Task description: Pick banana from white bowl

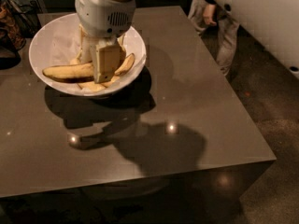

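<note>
Several shorter bananas (pixel 125 63) are lying in the white bowl (pixel 51 45). The banana (pixel 67 72) is stretching toward the bowl's left rim. The gripper (pixel 103 70) is reaching down into the bowl's middle, covering that banana's right end. It is gripping that banana. The bowl is sitting on a dark table (pixel 187 115).
</note>
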Motion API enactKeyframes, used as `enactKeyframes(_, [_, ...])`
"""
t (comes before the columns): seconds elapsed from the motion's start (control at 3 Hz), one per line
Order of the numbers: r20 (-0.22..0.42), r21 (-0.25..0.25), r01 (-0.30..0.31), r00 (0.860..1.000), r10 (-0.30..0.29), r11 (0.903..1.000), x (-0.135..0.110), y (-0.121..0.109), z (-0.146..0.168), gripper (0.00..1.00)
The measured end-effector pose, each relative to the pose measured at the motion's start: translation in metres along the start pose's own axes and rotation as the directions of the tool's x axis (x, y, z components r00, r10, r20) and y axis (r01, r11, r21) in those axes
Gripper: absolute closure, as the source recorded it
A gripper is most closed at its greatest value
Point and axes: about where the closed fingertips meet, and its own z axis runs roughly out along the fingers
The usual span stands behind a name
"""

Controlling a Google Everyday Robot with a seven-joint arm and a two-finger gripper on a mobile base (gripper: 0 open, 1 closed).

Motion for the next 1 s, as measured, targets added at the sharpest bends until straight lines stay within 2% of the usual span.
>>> enactKeyframes(0.67, [0.008, -0.01, -0.072, 0.997, 0.072, 0.9974, -0.015, 0.056, -0.014, 1.0])
enactKeyframes(1.0, [0.017, -0.024, -0.135, 0.991, 0.135, 0.9906, -0.021, 0.099, -0.008, 1.0])
